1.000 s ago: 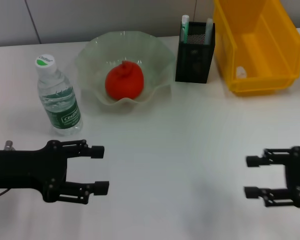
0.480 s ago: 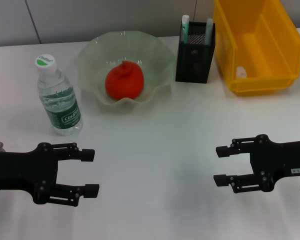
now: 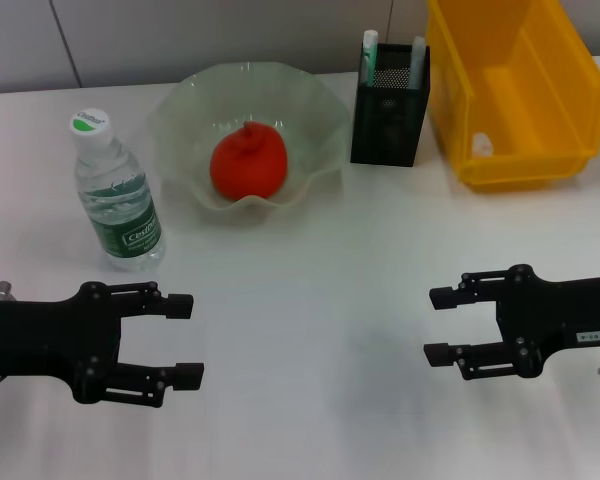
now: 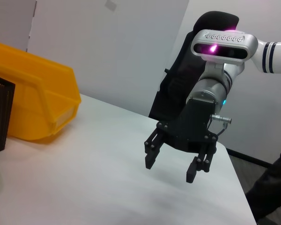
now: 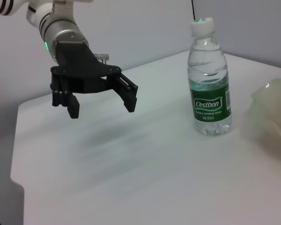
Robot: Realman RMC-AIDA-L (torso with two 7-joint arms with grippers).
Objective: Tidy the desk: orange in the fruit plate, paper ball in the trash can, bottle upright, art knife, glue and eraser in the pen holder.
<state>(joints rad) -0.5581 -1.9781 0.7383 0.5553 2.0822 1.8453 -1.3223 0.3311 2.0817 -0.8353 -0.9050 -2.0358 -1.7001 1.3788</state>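
Hovering wide open and empty at lower left, the left tool (image 3: pixel 184 339) could topple the upright bottle (image 3: pixel 117 192) just above it; the right tool (image 3: pixel 437 325) likewise gapes empty.

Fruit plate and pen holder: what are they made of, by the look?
Fruit plate: translucent, ruffled rim, looks like frosted glass or plastic; cannot tell which. Pen holder: black, fine perforated mesh at the top edge, probably metal mesh.

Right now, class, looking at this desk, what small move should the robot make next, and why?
Probably none but parking both arms: the orange lies in the fruit plate, the bottle stands upright, and the left gripper and right gripper hover open and empty.
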